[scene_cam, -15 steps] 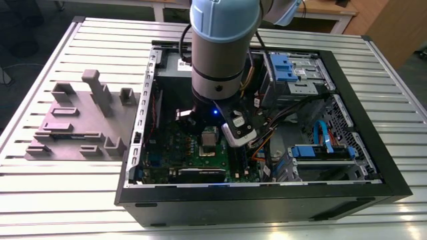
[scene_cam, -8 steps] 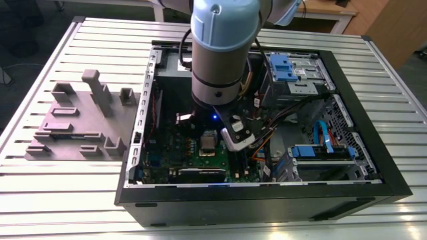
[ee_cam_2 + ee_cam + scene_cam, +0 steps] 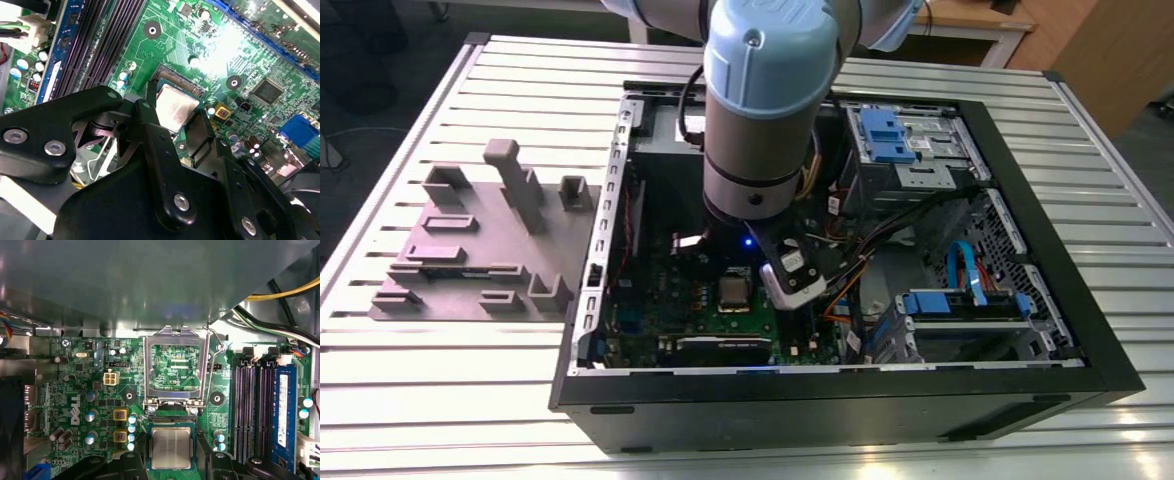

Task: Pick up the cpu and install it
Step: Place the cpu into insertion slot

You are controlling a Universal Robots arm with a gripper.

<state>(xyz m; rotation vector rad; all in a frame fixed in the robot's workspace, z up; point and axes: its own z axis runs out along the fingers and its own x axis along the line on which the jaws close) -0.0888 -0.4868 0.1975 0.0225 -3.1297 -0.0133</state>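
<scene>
The cpu point(image 3: 171, 447) point(image 3: 175, 106) is a flat square chip with a silver top. It hangs just over the open socket of the green motherboard point(image 3: 100, 405) point(image 3: 654, 320), and a strip of socket contacts point(image 3: 172, 419) shows beyond its edge. My gripper point(image 3: 176, 114) point(image 3: 172, 461) is shut on the cpu, one black finger point(image 3: 149, 117) against each of two opposite edges. The socket's metal load frame point(image 3: 148, 370) stands flipped open beside it. In the exterior view the arm point(image 3: 761, 120) reaches down into the case and hides the fingers.
The open black PC case point(image 3: 854, 400) lies on a slatted metal table point(image 3: 440, 400). A grey-purple block fixture point(image 3: 467, 250) sits on the exterior view's left. Memory slots point(image 3: 250, 410), drive bays point(image 3: 907, 140) and cables point(image 3: 854, 240) crowd around the socket.
</scene>
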